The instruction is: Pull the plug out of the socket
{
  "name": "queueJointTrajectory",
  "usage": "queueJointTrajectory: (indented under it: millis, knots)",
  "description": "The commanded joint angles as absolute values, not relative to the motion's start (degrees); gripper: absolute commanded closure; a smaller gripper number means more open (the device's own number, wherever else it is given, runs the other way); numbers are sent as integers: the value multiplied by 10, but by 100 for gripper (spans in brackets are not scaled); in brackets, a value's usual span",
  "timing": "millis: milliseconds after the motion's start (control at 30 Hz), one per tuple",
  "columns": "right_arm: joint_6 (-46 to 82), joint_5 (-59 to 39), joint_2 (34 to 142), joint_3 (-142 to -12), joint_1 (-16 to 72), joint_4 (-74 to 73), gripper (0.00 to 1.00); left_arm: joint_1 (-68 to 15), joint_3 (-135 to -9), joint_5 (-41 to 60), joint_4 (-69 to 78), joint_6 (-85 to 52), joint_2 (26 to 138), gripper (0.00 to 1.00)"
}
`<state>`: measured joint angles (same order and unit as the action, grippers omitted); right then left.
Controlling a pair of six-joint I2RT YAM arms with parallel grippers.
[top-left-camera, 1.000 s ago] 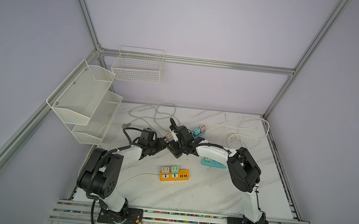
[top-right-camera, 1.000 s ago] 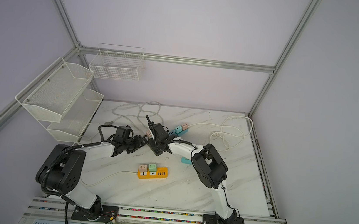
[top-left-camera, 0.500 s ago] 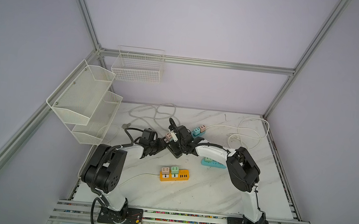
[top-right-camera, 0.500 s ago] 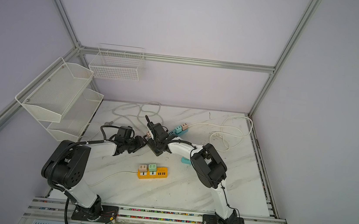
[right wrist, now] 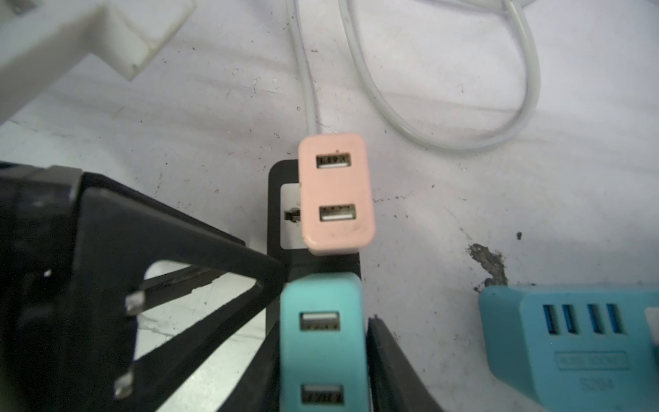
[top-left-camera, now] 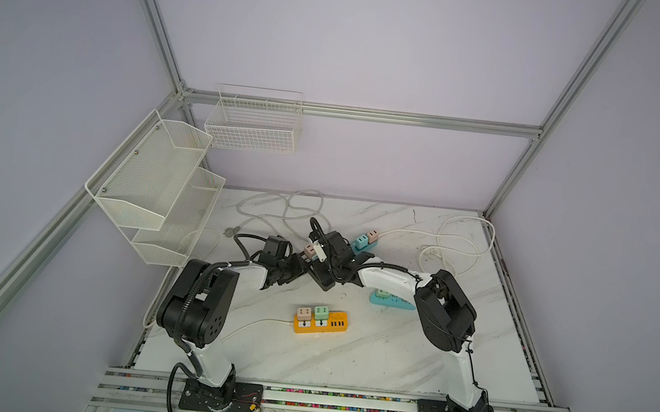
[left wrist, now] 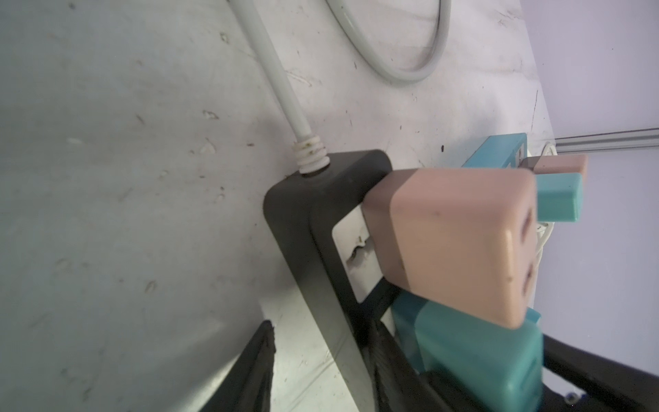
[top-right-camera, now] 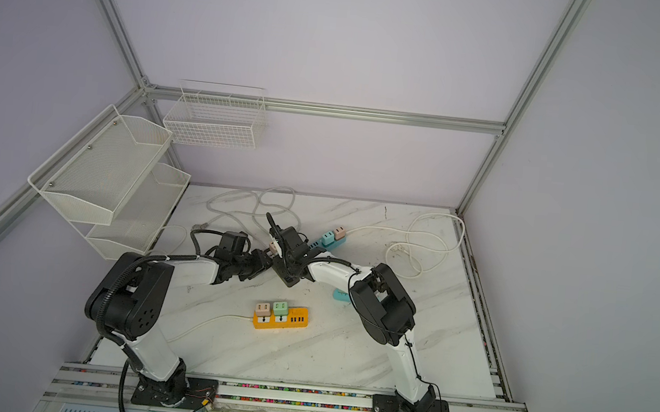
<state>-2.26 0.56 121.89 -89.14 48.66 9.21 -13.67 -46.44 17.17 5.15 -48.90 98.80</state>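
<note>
A black power strip, the socket [left wrist: 303, 214] [right wrist: 276, 178] [top-left-camera: 322, 281], lies at mid table with a pink plug [left wrist: 460, 242] [right wrist: 337, 192] [top-left-camera: 309, 250] and a teal plug [right wrist: 322, 342] [left wrist: 474, 353] in it. My right gripper [right wrist: 322, 328] [top-left-camera: 320, 262] is shut on the teal plug, one finger against each side. My left gripper [left wrist: 321, 331] [top-left-camera: 300, 265] is open and straddles the strip's long edge. One of its fingers [left wrist: 262, 349] stands on the table apart from the strip; the other lies against the strip beside the teal plug.
An orange strip [top-left-camera: 328, 327] with two plugs lies nearer the front. A light blue strip [right wrist: 577, 335] [top-left-camera: 391, 301] sits to the right, and another blue strip [top-left-camera: 359, 247] with plugs lies behind. White cables [top-left-camera: 277, 210] [top-left-camera: 458, 245] loop at the back. Wire shelves [top-left-camera: 155, 184] hang on the left.
Both grippers stay at the black strip. The left arm's shoulder and elbow have shifted slightly. The top views are too small to show any change at the jaws.
</note>
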Motion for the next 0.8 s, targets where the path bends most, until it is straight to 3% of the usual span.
queueJointTrajectory:
  millis: [0, 267, 767]
  knots:
    - [-36, -3, 1217, -890, 489, 96, 65, -141, -497, 173, 59, -491, 997, 59]
    - [-43, -7, 1206, -891, 490, 90, 76, -151, -481, 163, 53, -497, 1003, 62]
    - [-36, -19, 1181, -890, 487, 78, 87, -163, -446, 137, 44, -512, 1009, 69]
